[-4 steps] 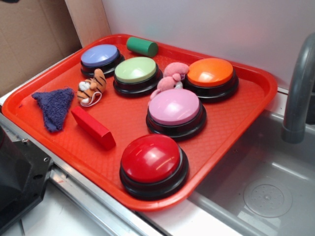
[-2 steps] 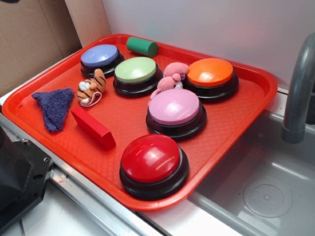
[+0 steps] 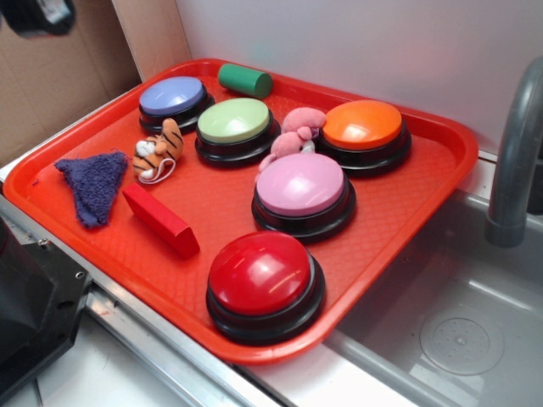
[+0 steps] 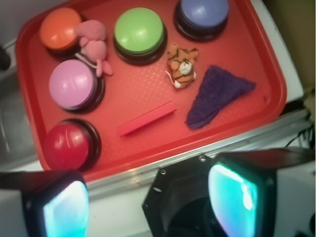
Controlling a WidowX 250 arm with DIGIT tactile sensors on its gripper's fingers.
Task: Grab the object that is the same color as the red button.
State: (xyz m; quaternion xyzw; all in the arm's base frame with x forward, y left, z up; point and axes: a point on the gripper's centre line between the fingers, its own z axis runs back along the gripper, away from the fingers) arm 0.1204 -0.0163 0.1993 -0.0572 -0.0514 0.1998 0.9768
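Wrist view: gripper (image 4: 148, 205) is wide open, empty, high above the tray (image 4: 269, 64). Red block (image 4: 146, 118) lies untouched near the front edge; approach and grasp remain.

No readable text, labels, brand names, numbers or signs appear in either view: the orange-red tray (image 3: 441, 161), the dome buttons on it and the small items beside them all have surfaces without writing.

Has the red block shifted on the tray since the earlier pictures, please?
No. The red block lies at the same spot, between the purple cloth and the red button.
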